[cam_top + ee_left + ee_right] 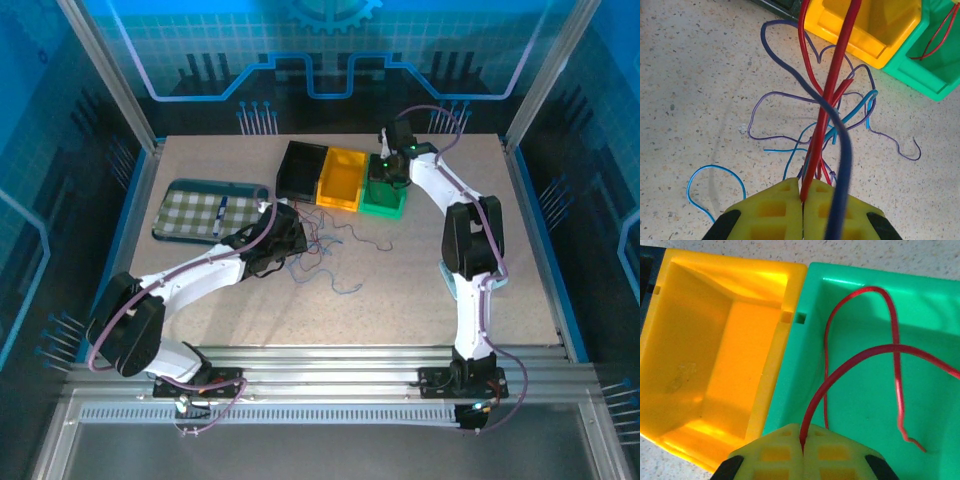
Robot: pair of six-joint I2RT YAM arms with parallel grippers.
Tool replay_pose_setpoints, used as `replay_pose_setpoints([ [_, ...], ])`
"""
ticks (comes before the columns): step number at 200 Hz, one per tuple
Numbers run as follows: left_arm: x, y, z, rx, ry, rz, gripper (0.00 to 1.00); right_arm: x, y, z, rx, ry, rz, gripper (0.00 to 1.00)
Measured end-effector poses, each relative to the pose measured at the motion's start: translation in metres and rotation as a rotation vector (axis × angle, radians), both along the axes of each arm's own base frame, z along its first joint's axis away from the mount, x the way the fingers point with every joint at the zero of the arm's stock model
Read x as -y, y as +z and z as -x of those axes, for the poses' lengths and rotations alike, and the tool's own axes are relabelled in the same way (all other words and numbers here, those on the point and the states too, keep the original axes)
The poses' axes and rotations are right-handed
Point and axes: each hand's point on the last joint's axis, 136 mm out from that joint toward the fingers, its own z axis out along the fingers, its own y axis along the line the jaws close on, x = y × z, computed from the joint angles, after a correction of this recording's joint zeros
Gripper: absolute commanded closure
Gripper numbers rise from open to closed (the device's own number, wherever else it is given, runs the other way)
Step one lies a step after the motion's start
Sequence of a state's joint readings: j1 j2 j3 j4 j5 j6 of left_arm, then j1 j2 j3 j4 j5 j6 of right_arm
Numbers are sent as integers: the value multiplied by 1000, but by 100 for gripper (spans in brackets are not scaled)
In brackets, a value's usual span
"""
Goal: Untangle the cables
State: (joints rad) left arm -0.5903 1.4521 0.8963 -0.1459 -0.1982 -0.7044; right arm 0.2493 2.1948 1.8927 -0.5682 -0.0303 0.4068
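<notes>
Closest to the lens, in the left wrist view: yellow pads [770,212] of the left gripper [802,197], pressed flat together with a red wire [826,115] pinched in the seam. Across the right pad, a dark blue wire [842,165], seemingly draped there rather than gripped.

Just beyond, on the speckled table [690,75], the cables [860,107]: purple, light blue and red loops crossing under and around the raised red wire, near the middle of the table. Off to the near left, a light blue loop [715,170] lying mostly apart from the knot.

Farther back, side by side: a black bin [300,165], a yellow bin [850,42] and a green bin [805,365], left to right. Over the green bin, the right gripper [802,437], closed fully on a red strand [895,350] whose curls hang down into the bin. Cannot tell whether strand and wire are one piece.

Likely step in hand: drawing one red wire clear of the knot.

- On any later pull, go slowly, up and away from the crossings, not sideways through them.
- Watch the dark blue wire riding over the red; pause if it tightens or the whole bundle lifts.
- Keep the left grip firm on such thin, slippery wire.
</notes>
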Motion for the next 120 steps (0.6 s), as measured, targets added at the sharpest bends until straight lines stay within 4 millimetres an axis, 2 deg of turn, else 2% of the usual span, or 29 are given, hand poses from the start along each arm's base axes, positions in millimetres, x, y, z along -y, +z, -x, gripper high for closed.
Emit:
replay_pose_setpoints([
  [41, 0, 0, 0, 1, -3, -3, 100, 7, -7, 0, -46, -51, -108, 100],
  [55, 0, 0, 0, 1, -4, -4, 100, 14, -10, -1, -60, -79, -130, 88],
  [66, 0, 0, 0, 2, -5, -5, 100, 17, -10, -2, -66, -101, -143, 67],
  [87, 0, 0, 0, 2, -5, -5, 100, 21, -11, -3, -73, -128, -154, 39],
  [97, 0, 0, 0, 2, -5, -5, 100, 21, -11, -3, -72, -125, -152, 35],
  [120, 0, 0, 0, 2, -5, -5, 100, 22, -11, -3, -75, -137, -154, 33],
])
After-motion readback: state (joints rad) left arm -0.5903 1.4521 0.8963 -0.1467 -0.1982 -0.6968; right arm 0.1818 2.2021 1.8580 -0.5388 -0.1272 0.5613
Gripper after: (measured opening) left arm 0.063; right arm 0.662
